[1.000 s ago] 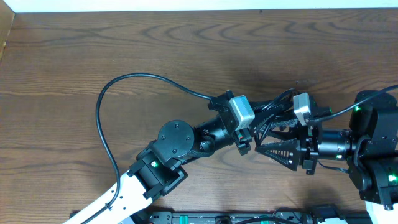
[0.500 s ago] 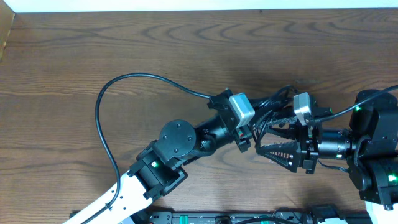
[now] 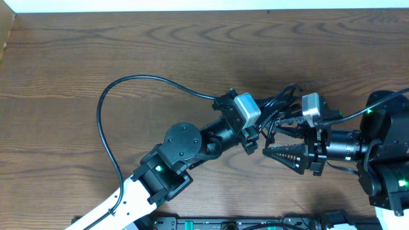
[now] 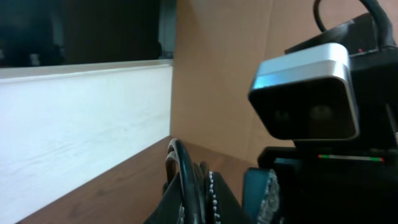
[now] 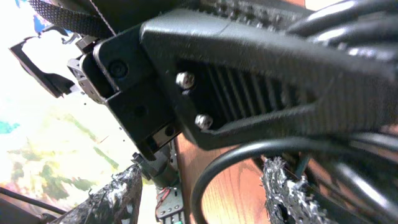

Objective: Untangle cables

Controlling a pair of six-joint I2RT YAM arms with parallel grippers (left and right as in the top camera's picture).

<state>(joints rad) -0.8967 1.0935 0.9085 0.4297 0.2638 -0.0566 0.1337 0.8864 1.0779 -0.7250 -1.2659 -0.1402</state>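
Overhead and wrist views of the untangling step, judged to be at an early stage. The brown wooden desk (image 3: 96,51) is crossed by 2 arms: the left arm (image 3: 179,144) is brought in from the lower edge and the right arm (image 3: 383,144) from the right edge, and they are brought together right of centre. A thicker supply lead (image 3: 105,108) is looped over the desk to the left arm and is not to be counted among the task's things. The left hand (image 3: 257,135) is shown clenched on the cables (image 3: 281,102), which are gathered in a raised bundle between the 2 hands; in the left wrist view dark strands (image 4: 184,167) are seen rising from between its closed jaws. The right hand (image 3: 270,140) is shown released, its fingers (image 5: 118,196) parted, with 1 looped strand (image 5: 208,165) lying between them, ungripped as far as can be told. For the step to be done well, the left clench should be used as a firm anchor, only 1 strand should be closed upon by the right hand, and that strand should be drawn slowly away from the bundle, so that knots are loosened rather than tightened. Plug ends cannot be made out.
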